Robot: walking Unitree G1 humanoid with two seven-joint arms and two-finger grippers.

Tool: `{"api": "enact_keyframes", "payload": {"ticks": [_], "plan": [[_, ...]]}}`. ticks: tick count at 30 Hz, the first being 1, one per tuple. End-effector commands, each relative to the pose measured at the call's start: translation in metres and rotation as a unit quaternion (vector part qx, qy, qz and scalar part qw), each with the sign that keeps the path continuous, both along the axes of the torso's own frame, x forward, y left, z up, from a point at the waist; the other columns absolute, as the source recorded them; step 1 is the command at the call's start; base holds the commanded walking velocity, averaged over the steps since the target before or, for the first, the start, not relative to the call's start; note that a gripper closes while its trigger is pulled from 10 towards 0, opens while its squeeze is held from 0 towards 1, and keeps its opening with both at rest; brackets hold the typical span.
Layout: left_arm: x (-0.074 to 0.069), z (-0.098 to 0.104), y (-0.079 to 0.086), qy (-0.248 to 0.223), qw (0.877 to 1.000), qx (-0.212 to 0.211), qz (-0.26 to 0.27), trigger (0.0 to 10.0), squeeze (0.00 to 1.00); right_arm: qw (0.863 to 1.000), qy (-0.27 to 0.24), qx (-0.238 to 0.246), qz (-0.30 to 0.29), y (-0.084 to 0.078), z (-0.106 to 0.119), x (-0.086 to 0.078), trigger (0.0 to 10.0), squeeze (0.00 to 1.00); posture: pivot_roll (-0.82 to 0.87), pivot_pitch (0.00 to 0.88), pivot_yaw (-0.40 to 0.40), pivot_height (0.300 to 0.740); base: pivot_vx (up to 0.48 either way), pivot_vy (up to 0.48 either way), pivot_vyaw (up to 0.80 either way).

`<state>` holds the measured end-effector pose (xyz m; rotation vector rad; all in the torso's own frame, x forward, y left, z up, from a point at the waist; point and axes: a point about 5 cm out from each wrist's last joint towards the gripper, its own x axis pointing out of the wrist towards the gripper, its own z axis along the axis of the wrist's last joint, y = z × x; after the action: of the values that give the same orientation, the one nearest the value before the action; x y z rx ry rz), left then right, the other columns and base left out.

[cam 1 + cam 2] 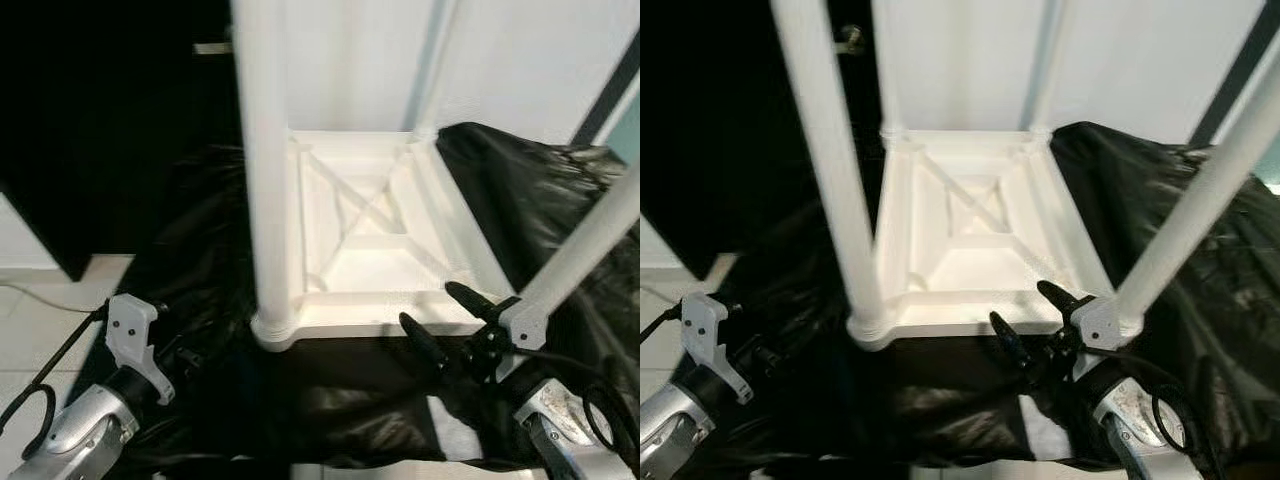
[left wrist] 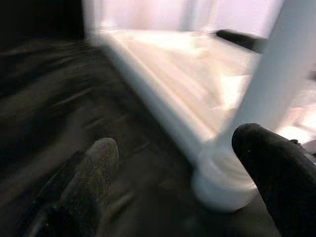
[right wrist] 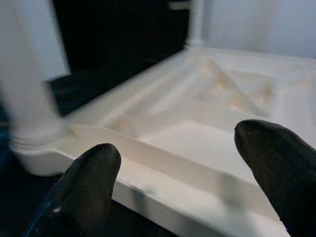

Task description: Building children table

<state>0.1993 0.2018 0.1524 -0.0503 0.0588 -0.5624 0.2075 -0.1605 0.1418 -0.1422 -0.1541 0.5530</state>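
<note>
Hovering with fingers spread: right gripper [image 1: 1025, 315], at the near edge of the upturned white moulded-plastic tabletop [image 1: 970, 245], just beside its near-right white tubular leg [image 1: 1200, 205]. Left gripper [image 2: 182, 182], open, faces the near-left white tubular leg [image 1: 268, 170]. Tabletop rests on black plastic sheeting [image 1: 520, 190]. Four legs stand in their sockets; probable step: checking seating. Next: closing on a leg, pressing home.

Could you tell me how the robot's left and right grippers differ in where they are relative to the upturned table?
The right gripper reaches up to the table near edge, fingers spread beside the near right leg. The left gripper sits off to the side, over the black sheet, facing the near left leg. Both are open and hold nothing.
</note>
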Motion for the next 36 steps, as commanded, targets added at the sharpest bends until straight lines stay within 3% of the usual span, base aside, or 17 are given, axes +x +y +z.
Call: {"api": "enact_keyframes", "payload": {"ticks": [1,6,9,14,16,25,30,31,36], "plan": [[-0.005,0.002,-0.008,-0.01,0.996,0.001,-0.091,10.0,0.0,1.0,0.004,-0.007,-0.006,-0.005,-0.001,0.0,10.0,0.0,0.04,0.0,-0.032,0.74,0.0,0.0,0.0],[-0.007,0.0,0.007,-0.001,0.998,0.011,-0.068,10.0,0.0,1.0,0.014,-0.012,-0.025,-0.014,-0.003,0.003,10.0,0.0,0.03,0.0,-0.031,0.74,0.0,0.0,0.0],[-0.011,0.0,0.009,0.003,0.996,0.021,-0.082,10.0,0.0,0.999,0.011,-0.012,-0.03,-0.017,-0.002,0.004,10.0,0.0,0.04,0.0,-0.033,0.74,0.0,0.0,0.0],[-0.026,-0.002,0.004,0.035,0.99,0.019,-0.134,10.0,0.0,0.999,0.015,-0.013,-0.042,-0.018,-0.006,0.002,10.0,0.0,0.04,0.0,-0.036,0.74,0.0,0.0,0.0],[-0.031,-0.009,0.0,0.043,0.989,0.022,-0.137,10.0,0.0,0.996,0.016,-0.022,-0.085,-0.022,-0.014,0.002,10.0,0.0,0.04,0.0,-0.033,0.74,0.0,0.0,0.0],[-0.033,-0.008,-0.003,0.046,0.988,0.009,-0.146,10.0,0.0,0.996,0.013,-0.015,-0.089,-0.024,-0.014,0.001,10.0,0.0,0.04,0.0,-0.027,0.74,0.0,0.0,0.0],[-0.029,-0.008,0.006,0.049,0.992,0.004,-0.119,10.0,0.0,0.996,0.003,-0.015,-0.086,-0.027,-0.009,0.003,10.0,0.0,0.04,0.0,-0.028,0.74,0.0,0.0,0.0],[-0.024,-0.008,0.013,0.045,0.995,0.0,-0.09,10.0,0.0,0.996,0.001,-0.015,-0.084,-0.026,-0.008,0.004,10.0,0.0,0.04,0.0,-0.032,0.74,0.0,0.0,0.0],[-0.016,-0.007,0.023,0.032,0.999,-0.007,-0.043,10.0,0.0,0.997,-0.001,-0.013,-0.077,-0.024,-0.007,0.005,10.0,0.0,0.04,0.0,-0.039,0.74,0.0,0.0,0.0]]}}
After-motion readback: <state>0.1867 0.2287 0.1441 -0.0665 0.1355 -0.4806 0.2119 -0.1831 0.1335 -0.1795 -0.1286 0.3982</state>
